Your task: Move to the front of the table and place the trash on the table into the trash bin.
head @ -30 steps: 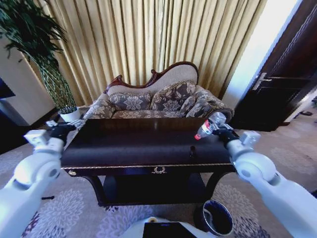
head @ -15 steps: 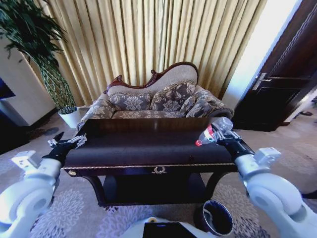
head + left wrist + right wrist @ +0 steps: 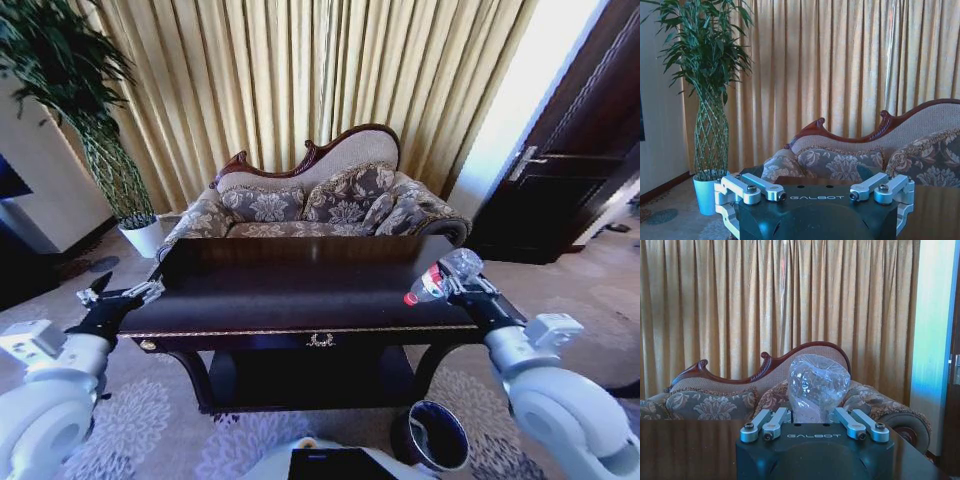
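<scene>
The word "GALBOT" stands in pale capital letters on the dark, glossy housing of the left gripper (image 3: 815, 196), seen from the left wrist, centred between its silver finger linkages. The same word "GALBOT" appears on the dark housing of the right gripper (image 3: 814, 425) in the right wrist view, just below the clear plastic bottle (image 3: 818, 388). The bottle's red label (image 3: 432, 281) cannot be read.

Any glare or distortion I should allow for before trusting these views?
Head view: wide-angle bending at the edges, bright blown-out strip beside the door, sheen on the table. Right wrist view: the bottle is clear and backlit, held in the right gripper. Left wrist view: even light, left gripper open.
</scene>
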Motion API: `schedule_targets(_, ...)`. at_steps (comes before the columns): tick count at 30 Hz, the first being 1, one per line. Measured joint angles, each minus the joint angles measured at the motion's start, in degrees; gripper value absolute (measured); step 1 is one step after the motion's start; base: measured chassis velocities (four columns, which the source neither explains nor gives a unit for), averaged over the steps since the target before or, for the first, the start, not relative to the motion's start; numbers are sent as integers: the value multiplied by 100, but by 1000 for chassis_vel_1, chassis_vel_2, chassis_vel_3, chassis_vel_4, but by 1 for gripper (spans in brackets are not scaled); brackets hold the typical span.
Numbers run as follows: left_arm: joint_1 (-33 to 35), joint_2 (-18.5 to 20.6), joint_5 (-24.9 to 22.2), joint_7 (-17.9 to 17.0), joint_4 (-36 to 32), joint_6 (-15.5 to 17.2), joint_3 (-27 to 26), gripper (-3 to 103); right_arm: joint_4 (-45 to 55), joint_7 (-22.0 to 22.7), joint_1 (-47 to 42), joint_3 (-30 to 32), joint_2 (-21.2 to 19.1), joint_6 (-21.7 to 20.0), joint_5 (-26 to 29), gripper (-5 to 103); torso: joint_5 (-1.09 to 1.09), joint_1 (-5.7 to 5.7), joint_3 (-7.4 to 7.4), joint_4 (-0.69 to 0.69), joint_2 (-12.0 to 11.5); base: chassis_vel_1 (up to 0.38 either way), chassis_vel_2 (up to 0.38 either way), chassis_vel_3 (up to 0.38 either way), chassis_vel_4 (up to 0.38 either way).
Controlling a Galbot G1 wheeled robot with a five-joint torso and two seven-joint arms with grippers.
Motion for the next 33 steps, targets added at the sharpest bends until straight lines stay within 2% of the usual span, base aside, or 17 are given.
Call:
schedule_targets(7, -20, -1, 138, 0, 10, -2, 192, 100, -6, 0, 22, -22, -14, 3, -20, 27, -1, 0, 0, 0, 0, 72, -70, -74, 60)
schedule_targets(14, -23, 46, 146, 38, 14, -9, 151, 100, -9, -6, 44, -54, 16, 6, -37, 27, 0, 0, 0, 0, 0, 95, -83, -94, 92)
schedule_targets(17, -27, 118, 130, 424, 16, -105, 38, 100, -11, -68, 25, -28, 32, 9, -47, 27, 0, 0, 0, 0, 0, 104, -111, -108, 110)
schedule_targets(18, -27, 118, 130, 424, 16, -105, 38, 100, -11, -68, 25, -28, 32, 9, -47, 27, 0, 0, 0, 0, 0, 103, -98, -116, 110)
schedule_targets(22, -76, 318, -54, 900, 17, -151, -80, 100, -14, -194, -4, 14, -49, 12, -47, 27, 0, 0, 0, 0, 0, 110, -107, -105, 125)
schedule_targets(23, -76, 318, -54, 900, 17, -151, -80, 100, -14, -194, -4, 14, -49, 12, -47, 27, 0, 0, 0, 0, 0, 108, -104, -125, 123)
schedule_targets(25, -116, 430, -166, 1127, 17, -118, -133, 100, -14, -217, 13, -30, -104, 12, -46, 27, 0, 0, 0, 0, 0, 92, -116, -127, 106)
schedule_targets(33, -257, 544, -299, 1176, 31, 17, -37, 100, -15, -224, 14, -100, -33, 12, -51, 27, 0, 0, 0, 0, 0, 100, -99, -104, 93)
